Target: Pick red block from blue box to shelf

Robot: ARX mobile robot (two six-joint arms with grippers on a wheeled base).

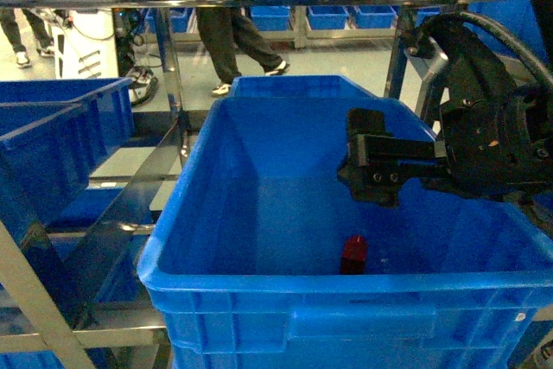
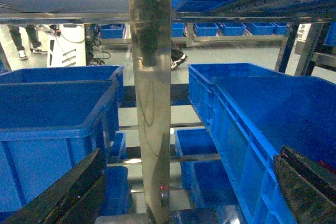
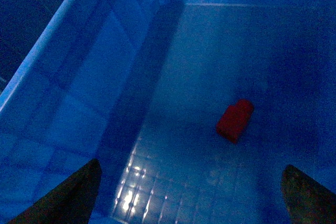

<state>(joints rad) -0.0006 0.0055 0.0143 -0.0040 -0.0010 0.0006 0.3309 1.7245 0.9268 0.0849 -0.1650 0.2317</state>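
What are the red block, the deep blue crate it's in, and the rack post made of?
Small red block: likely plastic, smooth with a dull sheen. Deep blue crate: moulded plastic, judging by its ribbed rim and gridded floor. Shiny upright rack post: polished metal, probably stainless steel, given its mirror reflections.

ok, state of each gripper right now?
Left gripper: open, holding nothing.
Right gripper: open, empty, above the red block in the blue box.

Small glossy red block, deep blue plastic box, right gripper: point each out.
Small glossy red block [image 3: 234, 120], right wrist view, upper face.
Deep blue plastic box [image 1: 346, 285], head view, near rim.
Right gripper [image 3: 191, 192], right wrist view, between fingertips.
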